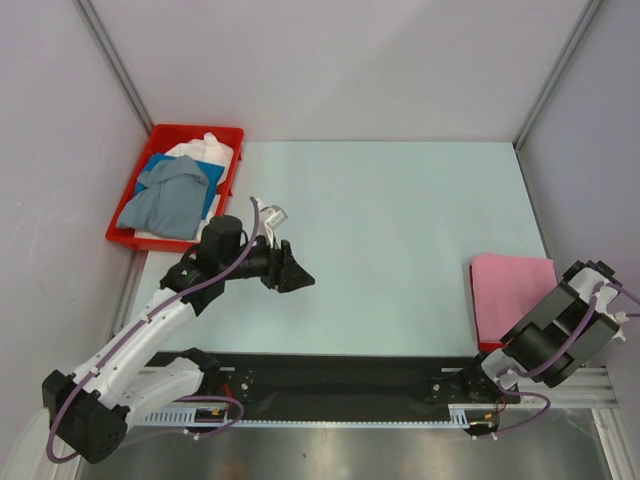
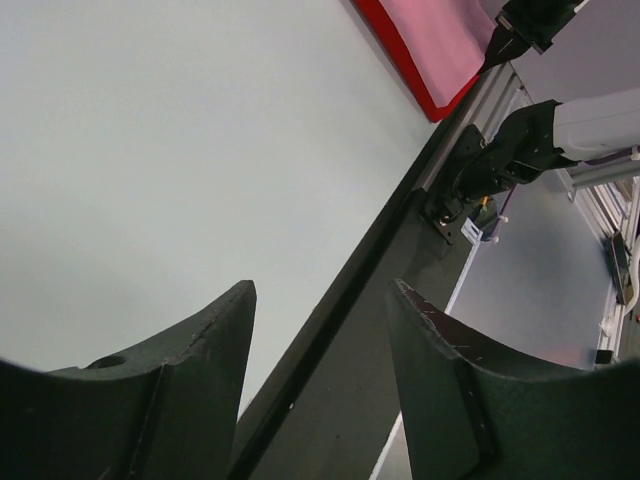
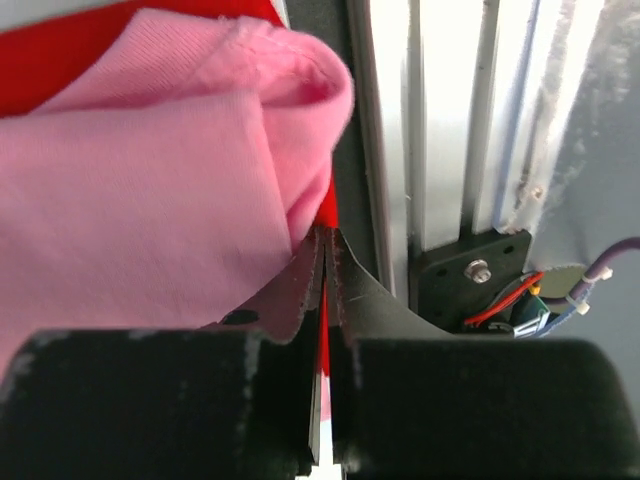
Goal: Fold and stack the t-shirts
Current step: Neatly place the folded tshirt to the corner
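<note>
Grey walls close in a pale counter [image 1: 400, 220]. At its far left corner sits the red bin [image 1: 190, 129], holding a crumpled grey-blue t-shirt [image 1: 172, 200] on top, a blue t-shirt [image 1: 157, 165] beneath it and a white t-shirt [image 1: 208, 150] bunched at the back. The left tool [image 1: 298, 274] hangs just off the bin's near right corner, jaws wide and empty, pointing away from it. That arm is much the nearer, so I'd guess the next reach turns back toward the bin. Well apart from the bin, far to its right, a folded pink t-shirt [image 1: 512, 290] lies on a red t-shirt [image 3: 80, 60]. The right tool [image 3: 325, 240] is pinched narrow on what seems the red t-shirt's near edge.
</note>
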You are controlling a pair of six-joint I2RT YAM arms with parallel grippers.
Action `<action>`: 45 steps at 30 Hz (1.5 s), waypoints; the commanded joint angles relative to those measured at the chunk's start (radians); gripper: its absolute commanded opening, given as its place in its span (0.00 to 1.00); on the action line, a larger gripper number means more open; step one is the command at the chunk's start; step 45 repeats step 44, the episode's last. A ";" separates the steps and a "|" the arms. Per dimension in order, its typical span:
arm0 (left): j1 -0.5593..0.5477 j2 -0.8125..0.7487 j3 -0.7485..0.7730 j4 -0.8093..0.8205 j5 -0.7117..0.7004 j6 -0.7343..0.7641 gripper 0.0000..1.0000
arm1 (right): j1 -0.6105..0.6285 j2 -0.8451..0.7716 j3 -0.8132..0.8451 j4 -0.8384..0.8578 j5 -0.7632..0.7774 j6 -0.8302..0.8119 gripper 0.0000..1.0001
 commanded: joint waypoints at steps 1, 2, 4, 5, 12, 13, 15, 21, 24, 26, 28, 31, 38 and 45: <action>0.015 -0.012 0.038 -0.003 -0.010 -0.014 0.61 | -0.013 0.027 -0.002 0.043 -0.050 -0.032 0.00; 0.020 -0.015 0.030 -0.008 -0.015 -0.017 0.60 | -0.011 0.013 0.006 0.032 -0.056 -0.029 0.00; 0.022 -0.023 0.019 -0.020 -0.027 -0.023 0.60 | 0.021 -0.094 0.051 -0.003 -0.084 -0.041 0.00; 0.025 -0.032 0.001 -0.028 -0.041 -0.027 0.60 | 0.070 -0.104 0.097 -0.037 -0.061 -0.047 0.00; 0.025 -0.061 -0.099 -0.057 -0.096 -0.109 0.61 | 0.603 -0.122 0.422 -0.044 -0.165 0.026 0.00; 0.025 -0.060 -0.100 -0.066 -0.107 -0.112 0.61 | 0.671 -0.099 0.465 -0.045 -0.176 0.031 0.00; 0.026 -0.057 -0.091 -0.097 -0.119 -0.113 0.61 | 0.877 -0.041 0.597 -0.089 -0.171 0.028 0.00; 0.028 -0.150 -0.129 -0.071 -0.147 -0.200 0.63 | 1.352 -0.230 0.424 -0.026 -0.117 0.114 0.02; 0.028 -0.274 -0.197 0.016 -0.150 -0.291 0.66 | 1.434 -0.378 0.194 0.250 -0.295 0.055 0.14; 0.026 -0.352 -0.253 0.087 -0.167 -0.337 0.68 | 1.452 -0.490 0.009 0.367 -0.397 0.066 0.22; 0.026 -0.401 -0.307 0.151 -0.188 -0.409 0.70 | 1.468 -0.592 -0.124 0.449 -0.466 0.074 0.28; 0.028 -0.432 -0.376 0.230 -0.193 -0.472 0.71 | 1.462 -0.705 -0.217 0.464 -0.458 0.114 0.41; 0.026 -0.690 -0.680 0.428 -0.279 -0.729 0.77 | 1.442 -1.025 -0.427 0.432 -0.473 0.305 0.77; 0.026 -1.049 -0.824 0.338 -0.261 -0.873 0.81 | 1.451 -1.339 -0.568 0.394 -0.555 0.432 0.87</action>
